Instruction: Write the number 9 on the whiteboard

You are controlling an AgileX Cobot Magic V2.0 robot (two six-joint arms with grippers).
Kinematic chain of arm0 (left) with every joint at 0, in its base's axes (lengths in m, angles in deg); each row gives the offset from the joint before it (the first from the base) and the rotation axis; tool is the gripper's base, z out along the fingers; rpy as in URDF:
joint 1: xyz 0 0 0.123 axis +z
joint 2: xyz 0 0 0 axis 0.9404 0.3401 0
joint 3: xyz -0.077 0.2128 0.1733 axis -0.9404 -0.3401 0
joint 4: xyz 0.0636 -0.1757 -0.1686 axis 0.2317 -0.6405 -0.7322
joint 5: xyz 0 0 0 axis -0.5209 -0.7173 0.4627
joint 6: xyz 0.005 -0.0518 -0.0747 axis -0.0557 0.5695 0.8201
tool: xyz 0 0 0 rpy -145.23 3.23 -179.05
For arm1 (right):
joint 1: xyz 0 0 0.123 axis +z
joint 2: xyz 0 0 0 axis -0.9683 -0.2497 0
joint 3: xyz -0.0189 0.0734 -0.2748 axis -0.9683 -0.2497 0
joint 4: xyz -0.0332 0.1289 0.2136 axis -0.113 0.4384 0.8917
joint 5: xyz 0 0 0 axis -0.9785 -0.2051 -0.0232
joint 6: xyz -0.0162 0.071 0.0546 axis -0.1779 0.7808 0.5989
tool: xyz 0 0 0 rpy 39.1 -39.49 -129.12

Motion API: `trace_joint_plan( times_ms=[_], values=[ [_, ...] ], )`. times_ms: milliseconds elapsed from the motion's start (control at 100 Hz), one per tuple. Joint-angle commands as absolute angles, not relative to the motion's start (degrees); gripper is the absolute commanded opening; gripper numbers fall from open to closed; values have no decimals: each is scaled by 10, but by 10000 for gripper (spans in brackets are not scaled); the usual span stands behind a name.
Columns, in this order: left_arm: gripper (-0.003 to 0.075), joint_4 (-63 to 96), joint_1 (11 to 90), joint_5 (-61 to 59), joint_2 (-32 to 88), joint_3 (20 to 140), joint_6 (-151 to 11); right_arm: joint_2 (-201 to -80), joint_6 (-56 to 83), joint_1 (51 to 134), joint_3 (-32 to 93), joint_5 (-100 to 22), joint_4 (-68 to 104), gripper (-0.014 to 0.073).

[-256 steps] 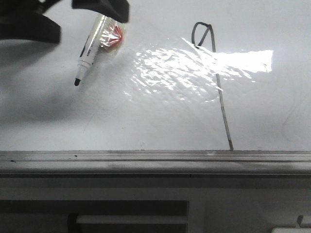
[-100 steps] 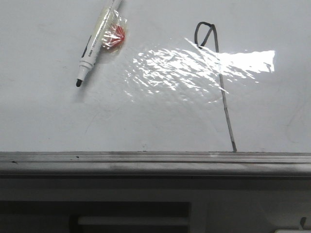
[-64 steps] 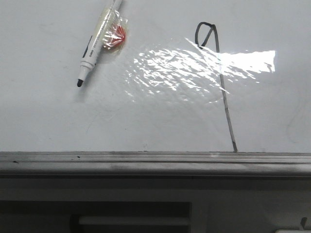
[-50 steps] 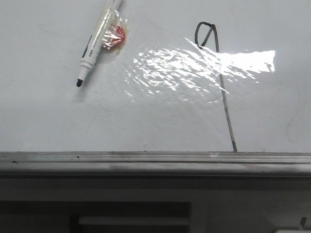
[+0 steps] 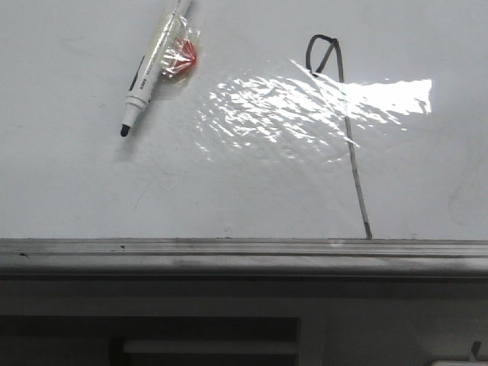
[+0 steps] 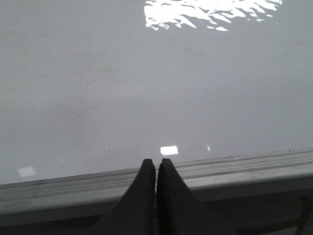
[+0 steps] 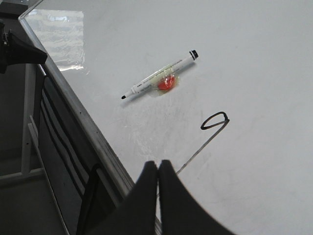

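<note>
1. Leftmost, the white-barrelled marker with a black uncapped tip [image 5: 150, 65] lies flat on the large glossy white whiteboard with its wrinkled film [image 5: 76, 183], gripped by nothing. A crumpled red-and-clear wrapper [image 5: 181, 56] sits against its barrel, probably padding to help a gripper hold it. Lying loose and well apart from the drawn line, it looks set aside as finished with.
2. Further right, the number 9 in thin dark marker line [image 5: 341, 114] stands on the board: a small narrow loop on top, then a long slanted tail running down to touch the grey metal edge strip [image 5: 244, 248]. By my judgement the writing is done.
3. The left gripper [image 6: 156, 169] hangs at the board's near edge with its black jaws pressed together on nothing.
4. The right gripper [image 7: 158, 171] sits above the same edge, near the tail, jaws likewise closed and empty, apparently parked clear of the wet ink.
</note>
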State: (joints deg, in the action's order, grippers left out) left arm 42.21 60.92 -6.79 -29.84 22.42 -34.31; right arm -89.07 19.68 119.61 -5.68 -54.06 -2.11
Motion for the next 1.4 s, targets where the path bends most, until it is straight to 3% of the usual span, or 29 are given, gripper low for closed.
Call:
trace_joint_plan(
  times_ms=[0, 650, 810, 1000, 1090, 1390],
  values=[
    [-20, 422, 613, -36, -314, 213, -336, -897, 194, 1193, -42, -496, -28, -61],
    [-20, 422, 614, -36, -314, 213, -336, -897, 194, 1188, -50, -500, -31, -61],
    [-20, 422, 614, -36, -314, 213, -336, -897, 295, 1079, -113, -423, -48, -61],
    [-20, 422, 614, -36, -314, 213, -336, -897, 316, 902, -260, -159, -48, -61],
    [-20, 422, 614, -36, -314, 213, -336, -897, 316, 853, -320, -104, -48, -61],
    [-20, 422, 614, -36, -314, 213, -336, -826, 317, 817, -318, -398, -44, -61]
  ],
)
